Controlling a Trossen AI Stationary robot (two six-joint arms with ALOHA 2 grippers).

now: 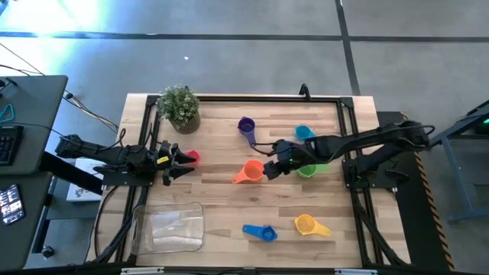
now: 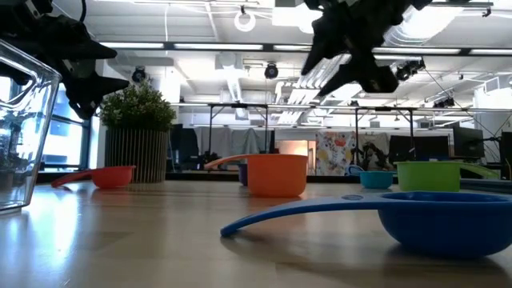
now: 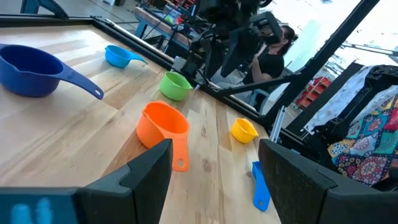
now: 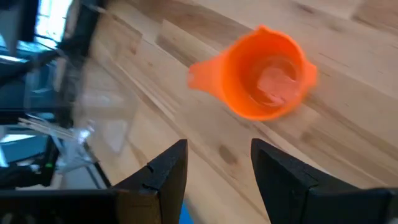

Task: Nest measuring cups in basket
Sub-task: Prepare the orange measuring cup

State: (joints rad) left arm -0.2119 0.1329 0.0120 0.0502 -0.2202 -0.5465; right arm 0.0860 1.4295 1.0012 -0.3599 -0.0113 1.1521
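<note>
Two dark robot arms over a pale wooden desk (image 1: 229,198). R pincer (image 1: 269,169), jaws wide and holding nothing, hangs just beside the small round orange plastic scoop (image 1: 250,172), which sits near desk centre. L pincer (image 1: 179,158), also wide and empty, waits at 9 o'clock by the red plastic scoop (image 1: 190,157).

The clear shallow plastic bin (image 1: 170,228) sits at 7 o'clock; no scoop seems to be in it yet, so the job looks barely begun. Step in hand, prob.: reaching for the purple scoop. Next calls for lowering the jaws over its rim or handle, then closing.

R wrist cam looks into the orange scoop's bowl, unseen from desk level. Overhead alone places all the scoops relative to the bin.
</note>
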